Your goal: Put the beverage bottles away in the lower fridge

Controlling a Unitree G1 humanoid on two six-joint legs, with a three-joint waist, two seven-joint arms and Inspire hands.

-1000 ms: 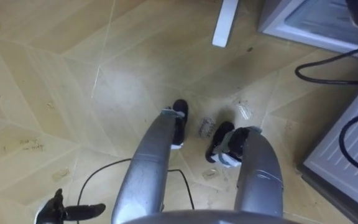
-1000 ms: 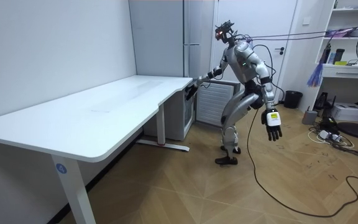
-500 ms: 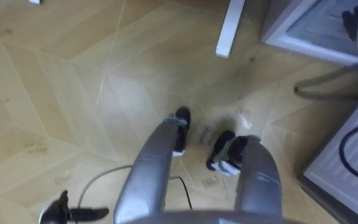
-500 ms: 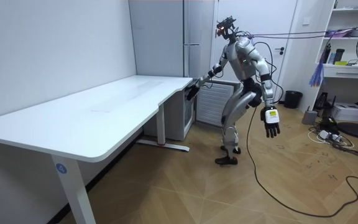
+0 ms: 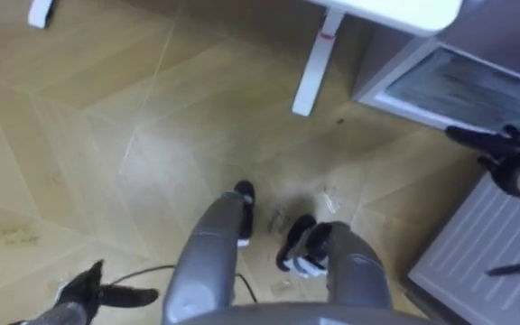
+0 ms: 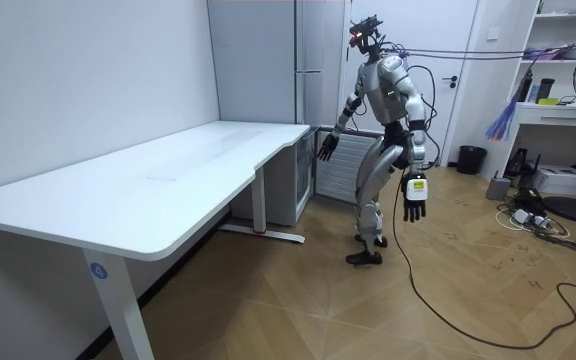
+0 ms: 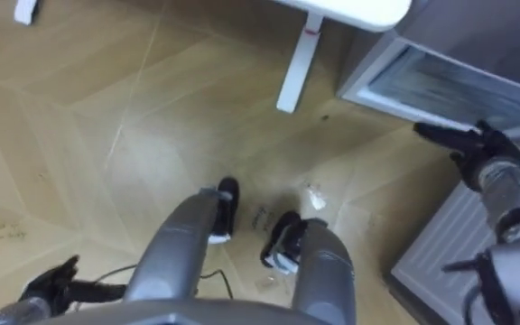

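Observation:
I stand on the wood floor beside the low grey fridge (image 5: pixel 450 86), which sits next to the end of the white desk (image 6: pixel 168 170). My right hand (image 5: pixel 504 149) is open, with its fingers stretched out in front of the low fridge's glass front and touching nothing. In the room view this right hand (image 6: pixel 326 143) hovers just off the desk's corner. My left hand (image 5: pixel 93 291) hangs open and empty at my side, and the left hand (image 6: pixel 414 196) is level with my thigh in the room view.
A tall grey fridge (image 6: pixel 278 60) stands against the wall behind the desk. A white ribbed panel (image 5: pixel 477 262) lies low on my right. The desk's white leg (image 5: pixel 312 61) is ahead. Shelves, a fan and cables (image 6: pixel 558 90) are at the room view's right.
I have straightened up from a forward lean. My right hand has drawn back from the desk edge, and my left arm has swung in closer to my body. The eye view has shifted.

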